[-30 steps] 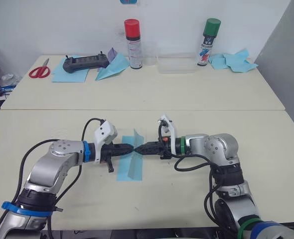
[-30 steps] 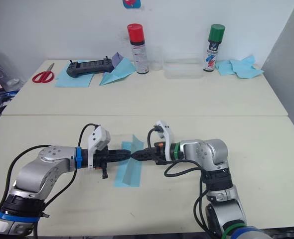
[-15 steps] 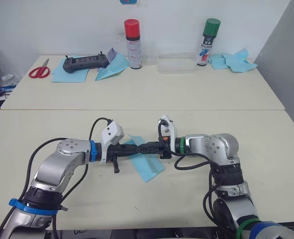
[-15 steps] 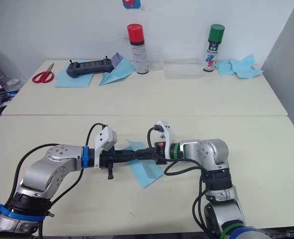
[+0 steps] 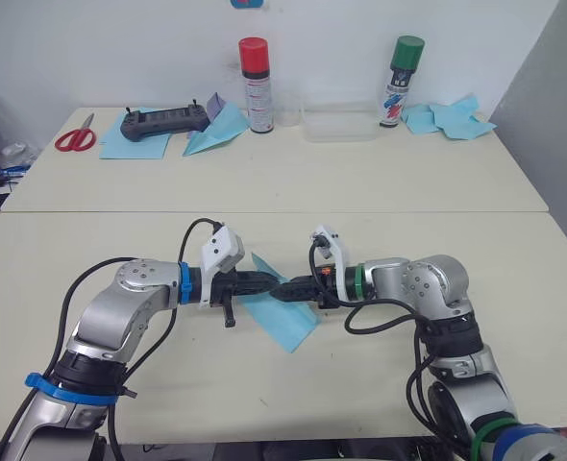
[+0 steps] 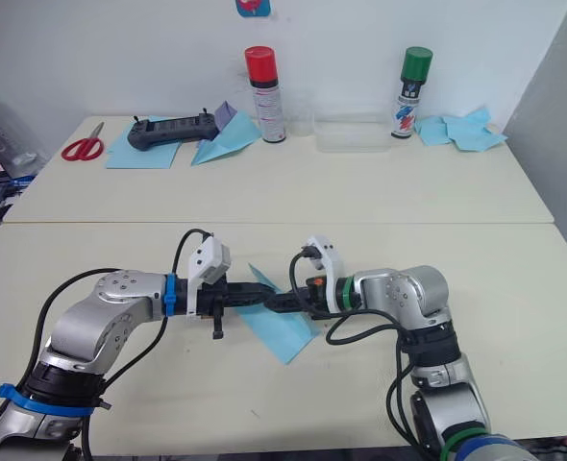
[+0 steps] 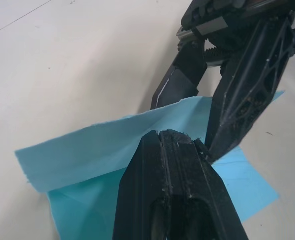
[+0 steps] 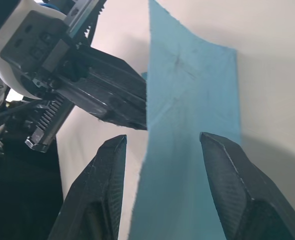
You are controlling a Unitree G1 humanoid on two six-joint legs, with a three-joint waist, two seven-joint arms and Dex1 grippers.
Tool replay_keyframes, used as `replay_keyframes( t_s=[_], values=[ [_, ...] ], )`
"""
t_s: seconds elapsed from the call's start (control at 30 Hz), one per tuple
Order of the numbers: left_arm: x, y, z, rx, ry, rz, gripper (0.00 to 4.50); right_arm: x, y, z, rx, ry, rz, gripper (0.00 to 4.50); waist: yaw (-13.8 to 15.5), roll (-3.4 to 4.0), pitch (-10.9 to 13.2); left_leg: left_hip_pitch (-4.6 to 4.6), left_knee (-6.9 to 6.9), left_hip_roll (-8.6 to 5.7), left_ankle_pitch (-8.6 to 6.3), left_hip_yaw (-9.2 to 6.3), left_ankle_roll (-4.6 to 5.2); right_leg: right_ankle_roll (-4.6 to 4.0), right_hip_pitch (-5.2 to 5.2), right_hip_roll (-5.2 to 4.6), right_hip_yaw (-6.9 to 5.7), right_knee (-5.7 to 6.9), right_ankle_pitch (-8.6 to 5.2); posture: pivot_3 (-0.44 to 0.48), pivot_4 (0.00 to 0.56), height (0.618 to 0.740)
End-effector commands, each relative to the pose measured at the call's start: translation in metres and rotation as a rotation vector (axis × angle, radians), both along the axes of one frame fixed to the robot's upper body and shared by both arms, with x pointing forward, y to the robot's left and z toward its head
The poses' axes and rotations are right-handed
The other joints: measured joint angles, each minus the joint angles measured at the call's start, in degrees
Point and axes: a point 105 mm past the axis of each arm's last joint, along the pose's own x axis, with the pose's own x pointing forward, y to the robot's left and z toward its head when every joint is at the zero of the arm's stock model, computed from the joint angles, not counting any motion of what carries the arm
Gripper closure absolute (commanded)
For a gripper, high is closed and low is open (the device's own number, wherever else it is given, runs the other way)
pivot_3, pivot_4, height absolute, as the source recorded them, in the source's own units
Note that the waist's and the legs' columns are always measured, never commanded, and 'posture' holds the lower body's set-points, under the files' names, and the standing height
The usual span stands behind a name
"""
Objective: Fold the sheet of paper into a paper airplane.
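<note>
Both grippers meet over the near table [image 5: 380, 384], and we take the sheet of paper [image 5: 285, 317] as our landmark. Our left gripper [image 5: 269, 282] reaches in from the left side of the sheet with the forearm lying low and nearly level above the tabletop; its two black fingers are pressed together on the sheet's raised upper flap, as the left wrist view shows. Our right gripper [image 5: 285, 290] comes in from the opposite side, its arm bent at the elbow and the forearm also level; its fingers [image 8: 102, 185] stand spread apart with the edge of the sheet running up between them, gripping nothing. The two fingertips sets sit tip to tip just above the sheet.

The sheet of paper itself is light blue, partly folded, with one flap standing up at the grippers and the rest lying flat on the table, pointing toward our body.

Well behind the sheet, on the far table [image 5: 293, 187], we see from larger to smaller: a clear plastic tray [image 5: 339, 125], a plain blue sheet [image 5: 130, 142] with a dark handheld controller [image 5: 165, 122] resting on it, a pile of light-blue paper [image 5: 449, 118] at the far right, a folded blue paper plane [image 5: 218, 130], a red-capped spray can [image 5: 256, 84], a green-capped spray can [image 5: 401, 81], and red-handled scissors [image 5: 76, 136] at the far left. Nothing lies between the grippers and the sheet.
</note>
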Motion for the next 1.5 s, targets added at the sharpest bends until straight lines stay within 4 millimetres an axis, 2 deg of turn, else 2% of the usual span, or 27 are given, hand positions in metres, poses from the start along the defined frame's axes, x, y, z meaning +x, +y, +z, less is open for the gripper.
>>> replay_keyframes(
  t_s=[0.03, 0.2, 0.43, 0.5, 0.7, 0.83, 1.0, 1.27, 1.5],
  values=[
    [-0.004, 0.004, -0.010, 0.066, -0.010, -0.024, 4.50, -0.001, 0.003, 0.009, 0.028, -0.043, 0.025, 2.65, -0.03, 0.00, 0.00, 0.00, 0.00, 0.00, 0.00, 0.00, 0.00, -0.01, 0.00, 0.00, 0.00, 0.00, 0.00, 0.000, 0.150, 0.740],
    [-0.005, 0.012, -0.027, 0.125, 0.010, -0.010, 4.50, 0.002, 0.000, 0.007, 0.015, -0.051, 0.009, 4.46, -0.03, 0.00, 0.00, 0.00, 0.00, 0.00, 0.00, -0.01, 0.00, -0.01, 0.00, 0.00, -0.01, 0.00, 0.01, 0.000, 0.150, 0.740],
    [-0.005, 0.019, -0.060, 0.220, 0.058, 0.027, 4.50, 0.008, -0.009, 0.003, -0.013, -0.057, -0.026, 4.49, 0.17, 0.01, -0.01, 0.01, 0.10, 0.00, 0.00, -0.02, 0.00, 0.00, 0.08, 0.00, -0.02, 0.01, 0.00, 0.000, 0.150, 0.740],
    [-0.007, 0.021, -0.064, 0.239, 0.066, 0.020, 4.50, 0.009, -0.011, 0.003, -0.018, -0.057, -0.036, 4.49, 0.18, 0.01, -0.03, 0.04, 0.11, 0.00, 0.00, -0.05, 0.00, 0.02, 0.14, 0.00, -0.05, 0.02, 0.01, 0.000, 0.150, 0.740],
    [-0.001, 0.028, -0.057, 0.256, 0.032, 0.007, 4.50, 0.012, -0.027, 0.002, -0.029, -0.044, -0.079, 4.49, 0.18, 0.01, -0.04, 0.10, 0.16, -0.01, 0.01, -0.07, 0.01, 0.10, 0.22, 0.00, -0.06, 0.02, 0.03, 0.000, 0.150, 0.740],
    [-0.001, 0.026, -0.055, 0.289, -0.013, -0.077, 4.50, 0.011, -0.041, 0.000, -0.041, -0.020, -0.104, 4.49, 0.24, 0.01, -0.04, 0.09, 0.15, -0.01, 0.01, -0.07, 0.01, 0.08, 0.23, 0.00, -0.07, 0.01, 0.04, 0.000, 0.150, 0.740],
    [0.009, 0.018, -0.051, 0.297, -0.039, -0.134, 4.50, -0.003, -0.053, -0.005, -0.058, 0.030, -0.092, 4.49, 0.36, 0.04, -0.04, 0.09, 0.13, -0.01, 0.01, -0.10, 0.01, 0.06, 0.22, 0.00, -0.11, 0.01, 0.04, 0.000, 0.150, 0.740],
    [0.015, 0.014, -0.052, 0.357, -0.080, -0.218, 4.50, -0.031, -0.050, -0.014, -0.049, 0.098, -0.059, 4.49, 0.68, 0.06, -0.04, 0.09, 0.23, -0.05, 0.01, -0.16, 0.02, 0.13, 0.31, 0.00, -0.10, 0.03, 0.03, 0.000, 0.150, 0.740],
    [0.010, 0.015, -0.061, 0.395, -0.093, -0.252, 4.50, -0.036, -0.048, -0.020, -0.038, 0.113, -0.106, 4.49, 0.72, 0.12, -0.12, 0.09, 0.23, -0.05, 0.02, -0.20, 0.02, 0.15, 0.31, 0.00, -0.13, 0.04, 0.02, 0.000, 0.150, 0.740]
  ],
)
